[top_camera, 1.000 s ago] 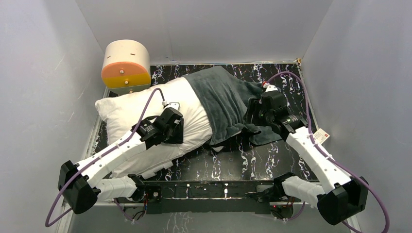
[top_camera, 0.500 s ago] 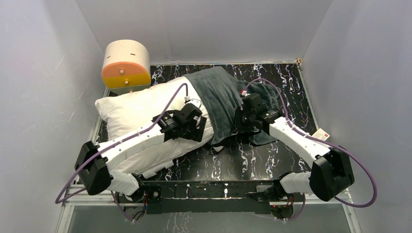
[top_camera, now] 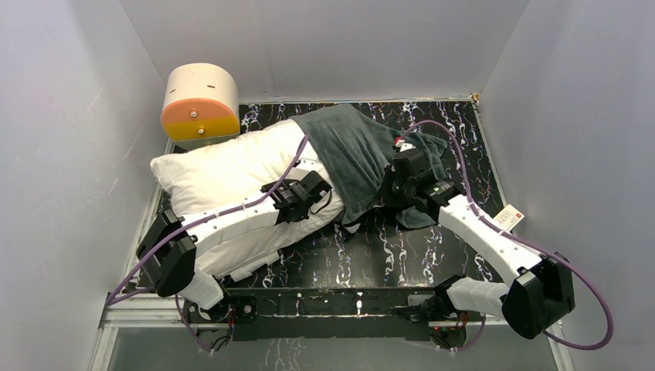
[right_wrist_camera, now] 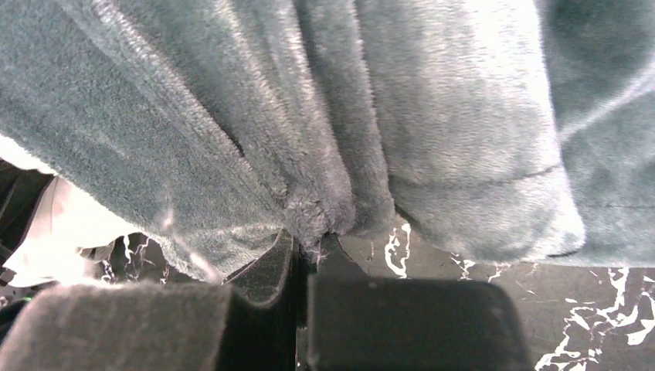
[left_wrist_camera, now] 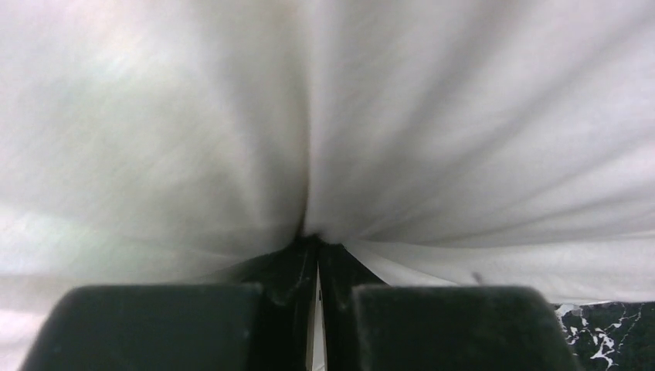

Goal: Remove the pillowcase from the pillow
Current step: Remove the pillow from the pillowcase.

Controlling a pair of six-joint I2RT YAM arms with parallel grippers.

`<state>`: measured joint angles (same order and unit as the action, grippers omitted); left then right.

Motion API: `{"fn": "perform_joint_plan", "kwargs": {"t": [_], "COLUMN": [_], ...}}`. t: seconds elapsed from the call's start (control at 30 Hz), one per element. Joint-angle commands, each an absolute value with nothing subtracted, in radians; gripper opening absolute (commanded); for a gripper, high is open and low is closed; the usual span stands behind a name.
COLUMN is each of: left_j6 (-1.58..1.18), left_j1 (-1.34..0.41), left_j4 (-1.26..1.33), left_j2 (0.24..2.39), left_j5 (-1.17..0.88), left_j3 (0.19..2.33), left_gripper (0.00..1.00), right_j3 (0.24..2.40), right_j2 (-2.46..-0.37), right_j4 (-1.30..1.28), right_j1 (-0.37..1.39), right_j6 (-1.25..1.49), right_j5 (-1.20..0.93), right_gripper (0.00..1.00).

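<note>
The white pillow (top_camera: 224, 174) lies across the left half of the table, and the dark grey-green pillowcase (top_camera: 347, 151) still covers its right end. My left gripper (top_camera: 324, 195) rests on the pillow just left of the pillowcase edge. In the left wrist view the left gripper (left_wrist_camera: 317, 246) is shut on a pinch of the pillow (left_wrist_camera: 425, 116), whose white fabric radiates in folds from the jaws. My right gripper (top_camera: 388, 188) is at the pillowcase's near right side. The right wrist view shows the right gripper (right_wrist_camera: 313, 232) shut on a bunched fold of the plush pillowcase (right_wrist_camera: 432, 116).
A cream-and-orange cylinder (top_camera: 201, 100) stands at the back left corner, touching the pillow's far edge. The black marbled table (top_camera: 402, 247) is enclosed by grey walls on three sides. A loose flap of pillowcase spreads to the right under the right wrist.
The left gripper moved right along the pillow towards the pillowcase edge and shut on the white fabric. The right gripper shifted left and shut on the plush cover.
</note>
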<state>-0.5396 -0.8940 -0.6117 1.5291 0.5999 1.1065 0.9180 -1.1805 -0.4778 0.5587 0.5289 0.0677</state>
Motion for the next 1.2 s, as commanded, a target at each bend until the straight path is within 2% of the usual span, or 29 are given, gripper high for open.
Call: {"fn": "perform_joint_plan", "kwargs": {"t": [0.0, 0.3, 0.4, 0.47, 0.5, 0.57, 0.67, 0.77, 0.8, 0.93, 1.03, 1.17], "left_j6": [-0.594, -0.618, -0.604, -0.581, -0.571, -0.547, -0.515, -0.502, -0.496, -0.482, -0.465, -0.414], "left_j1": [-0.857, -0.7, -0.678, -0.677, -0.677, -0.678, -0.678, -0.678, -0.677, -0.678, -0.677, -0.677], "left_j4": [-0.657, -0.692, -0.685, -0.666, -0.657, -0.633, -0.585, -0.571, -0.572, -0.595, -0.613, -0.645], "left_j2": [1.497, 1.322, 1.282, 1.262, 1.251, 1.22, 1.162, 1.102, 1.089, 1.047, 1.041, 1.09], "left_j5": [0.669, 0.581, 0.553, 0.509, 0.484, 0.42, 0.323, 0.278, 0.266, 0.233, 0.212, 0.193], "left_j3": [1.007, 0.855, 0.841, 0.846, 0.854, 0.877, 0.92, 0.965, 0.979, 1.032, 1.084, 1.174], "left_gripper": [0.0, 0.0, 0.0, 0.0, 0.0, 0.0, 0.14, 0.27, 0.3, 0.51, 0.65, 0.75], "right_j3": [0.936, 0.996, 1.006, 0.991, 0.974, 0.974, 1.035, 1.131, 1.164, 1.308, 1.445, 1.549], "right_j2": [-1.102, -1.115, -1.106, -1.078, -1.061, -1.046, -1.047, -1.084, -1.108, -1.267, -1.48, -1.682], "right_j4": [-0.501, -0.58, -0.56, -0.508, -0.48, -0.467, -0.479, -0.439, -0.416, -0.313, -0.301, -0.317], "right_j1": [0.467, 0.292, 0.291, 0.291, 0.291, 0.291, 0.291, 0.291, 0.29, 0.29, 0.304, 0.372], "right_j6": [0.53, 0.533, 0.461, 0.383, 0.349, 0.305, 0.307, 0.341, 0.353, 0.422, 0.443, 0.412], "right_j5": [0.308, 0.432, 0.275, 0.062, -0.066, -0.229, -0.22, -0.154, -0.15, -0.241, -0.349, -0.369], "right_gripper": [0.0, 0.0, 0.0, 0.0, 0.02, 0.14, 0.42, 0.62, 0.66, 0.71, 0.72, 0.73]}}
